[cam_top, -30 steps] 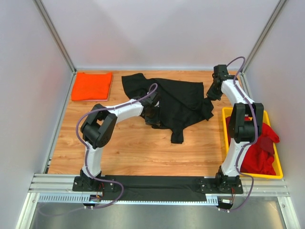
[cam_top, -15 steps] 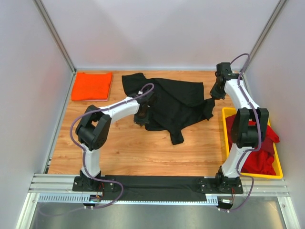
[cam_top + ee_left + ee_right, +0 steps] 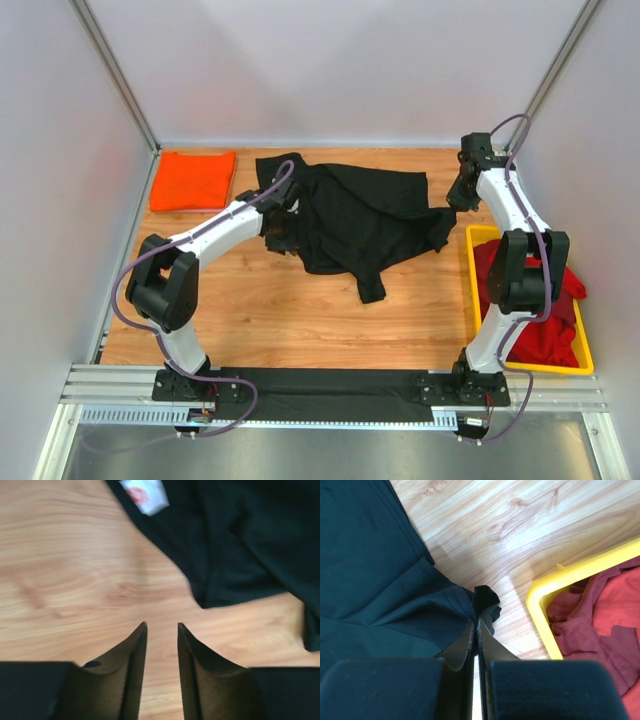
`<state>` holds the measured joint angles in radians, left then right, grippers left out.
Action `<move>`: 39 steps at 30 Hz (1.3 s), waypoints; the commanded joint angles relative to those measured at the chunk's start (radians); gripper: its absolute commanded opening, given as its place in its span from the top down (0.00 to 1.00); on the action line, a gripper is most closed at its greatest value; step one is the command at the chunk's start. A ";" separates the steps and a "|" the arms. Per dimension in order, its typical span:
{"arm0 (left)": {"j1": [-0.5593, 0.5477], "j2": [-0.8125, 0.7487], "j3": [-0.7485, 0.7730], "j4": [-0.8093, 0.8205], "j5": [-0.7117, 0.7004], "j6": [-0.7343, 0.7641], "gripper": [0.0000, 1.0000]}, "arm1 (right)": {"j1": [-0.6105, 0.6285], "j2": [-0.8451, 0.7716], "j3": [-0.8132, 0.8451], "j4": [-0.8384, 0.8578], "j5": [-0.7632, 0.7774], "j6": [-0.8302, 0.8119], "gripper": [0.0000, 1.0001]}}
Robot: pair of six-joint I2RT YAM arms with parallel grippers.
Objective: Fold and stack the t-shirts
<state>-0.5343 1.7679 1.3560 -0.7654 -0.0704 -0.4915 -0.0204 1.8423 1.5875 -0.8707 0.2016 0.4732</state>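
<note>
The black t-shirt [image 3: 365, 215] lies crumpled and spread at the far middle of the table. My left gripper [image 3: 277, 240] is open and empty over bare wood at the shirt's left edge. In the left wrist view the gripper [image 3: 162, 626] is short of the black cloth [image 3: 245, 540], and a white neck label [image 3: 147, 490] shows. My right gripper [image 3: 455, 203] is shut on a bunched corner of the black shirt [image 3: 395, 580] at its right side; its tips [image 3: 476, 623] pinch the cloth. The orange t-shirt [image 3: 192, 180] lies folded at the far left. Red t-shirts [image 3: 540, 310] are piled in the tray.
The yellow plastic tray [image 3: 470, 285] stands at the right edge of the table; its corner [image 3: 540, 592] lies close to my right gripper. White walls enclose the table on the left, far and right sides. Bare wood lies between the black shirt and the arm bases.
My left arm has swung left, from the middle of the black shirt to its left edge. My right gripper has shifted slightly right and up, still holding the shirt's corner.
</note>
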 commanded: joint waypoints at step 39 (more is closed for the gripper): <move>-0.095 -0.011 0.141 -0.201 -0.315 -0.154 1.00 | -0.029 -0.087 -0.023 -0.090 0.068 -0.002 1.00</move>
<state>-0.6590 1.8870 1.4673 -0.8761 -0.2958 -0.7166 -0.0334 1.8427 1.5791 -0.9180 0.2165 0.4671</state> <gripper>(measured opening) 0.008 0.011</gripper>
